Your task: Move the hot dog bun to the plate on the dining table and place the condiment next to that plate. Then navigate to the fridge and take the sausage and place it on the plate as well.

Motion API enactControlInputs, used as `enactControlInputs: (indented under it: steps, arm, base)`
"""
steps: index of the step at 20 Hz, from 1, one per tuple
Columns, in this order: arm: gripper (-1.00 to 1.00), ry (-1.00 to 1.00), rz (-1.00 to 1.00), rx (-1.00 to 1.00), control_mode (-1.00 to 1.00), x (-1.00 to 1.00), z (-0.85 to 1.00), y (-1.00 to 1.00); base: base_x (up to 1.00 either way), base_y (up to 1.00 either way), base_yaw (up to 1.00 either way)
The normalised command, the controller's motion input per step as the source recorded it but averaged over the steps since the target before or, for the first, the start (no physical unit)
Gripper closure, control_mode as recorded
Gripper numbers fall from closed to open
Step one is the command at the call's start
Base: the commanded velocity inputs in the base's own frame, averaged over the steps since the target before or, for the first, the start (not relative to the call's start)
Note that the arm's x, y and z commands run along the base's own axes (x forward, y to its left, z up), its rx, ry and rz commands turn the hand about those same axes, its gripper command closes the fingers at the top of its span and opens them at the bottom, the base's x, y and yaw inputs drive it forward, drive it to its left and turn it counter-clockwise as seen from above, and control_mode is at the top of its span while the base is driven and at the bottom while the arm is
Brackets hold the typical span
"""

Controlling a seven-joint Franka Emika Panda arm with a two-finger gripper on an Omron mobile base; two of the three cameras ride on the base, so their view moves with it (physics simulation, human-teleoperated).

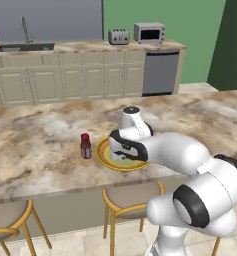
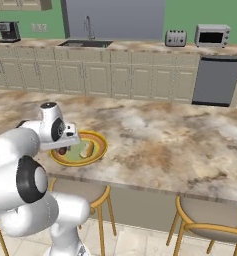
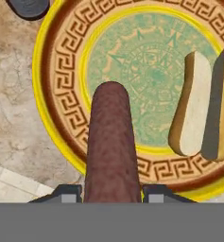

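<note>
Here the end effector (image 3: 111, 196) pinches the sausage (image 3: 111, 146) over the plate (image 3: 61, 90) beside the hot dog bun (image 3: 193, 113); the condiment (image 1: 85, 146) label is unreadable.

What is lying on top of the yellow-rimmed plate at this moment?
The hot dog bun lies on the plate, split open. The sausage, held in the pincer, hangs above the plate beside the bun and covers part of the rim.

You see a dark reddish-brown sausage (image 3: 111, 142), tan bun (image 3: 191, 104), and yellow-rimmed, key-patterned plate (image 3: 61, 85) with green centre.
</note>
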Motion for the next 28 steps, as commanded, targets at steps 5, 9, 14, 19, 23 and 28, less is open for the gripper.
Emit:
enactControlInputs:
  steps: [5, 9, 14, 19, 23, 28]
  arm:
    - [1.0, 0.0, 0.02, 0.0, -1.0, 0.58, -0.22, 0.13]
    - [1.0, 0.0, 0.0, 0.0, -1.0, 0.32, -0.26, 0.0]
    - [1.0, 0.0, 0.0, 0.0, -1.0, 0.19, -0.36, 0.0]
    - [1.0, -0.02, 0.0, 0.0, -1.0, 0.01, -0.25, 0.0]
    - [-1.0, -0.04, 0.0, 0.0, -1.0, 0.14, -0.16, 0.04]
    - [-1.0, -0.03, 0.0, 0.0, -1.0, -0.02, 0.06, 0.0]
  base:
    - [0.0, 0.0, 0.0]
    - [0.0, 0.0, 0.0]
    - [0.0, 0.0, 0.0]
    - [0.0, 0.0, 0.0]
    - [0.0, 0.0, 0.0]
    - [0.0, 0.0, 0.0]
